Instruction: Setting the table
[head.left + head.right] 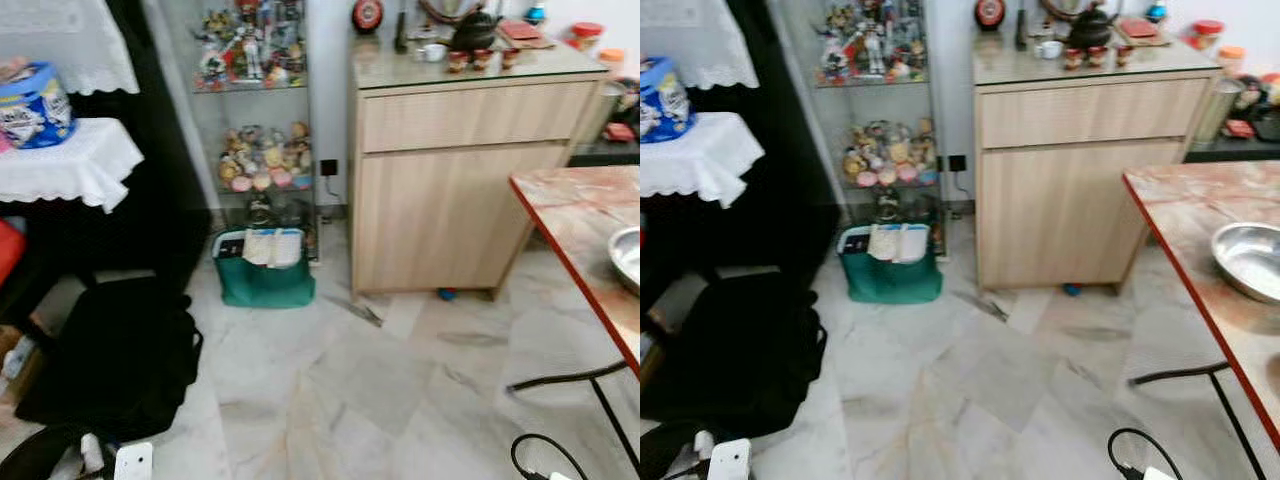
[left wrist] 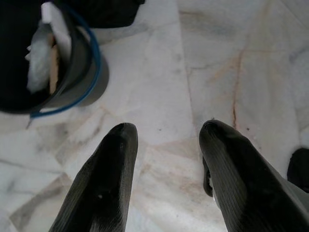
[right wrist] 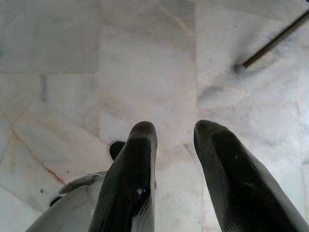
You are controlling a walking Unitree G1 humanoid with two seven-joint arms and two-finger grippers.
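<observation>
Shallow round steel bowl [image 1: 1252,258], the one piece of tableware already set out, lies on the red-edged, marble-patterned bench [image 1: 1200,200] at the robot's right, a little in from the bench's long near edge and well back from its far-left corner; it sits open side up, which I judge suits a place setting rather than storage. More likely tableware stands on the glass top of the pale wooden sideboard [image 1: 455,190] against the far wall: a dark round teapot [image 1: 475,30] with small cups [image 1: 458,61] lined up along the front edge just beside it, kept there, I judge, as a ready serving set. Both arms hang low over the pale marble floor [image 1: 330,390], probably because the robot is walking or turning and has nothing to carry. The left hand [image 2: 166,140] is released, its two black fingers [image 2: 104,179] spread with bare floor between them, near a dark round bin [image 2: 72,63] with a blue rim. The right hand [image 3: 174,140] is likewise released and empty, pointing at the floor near a thin dark bench leg [image 3: 275,41]. The bowl is up on the bench, well apart from and above the right hand; the teapot and cups are farther still.
</observation>
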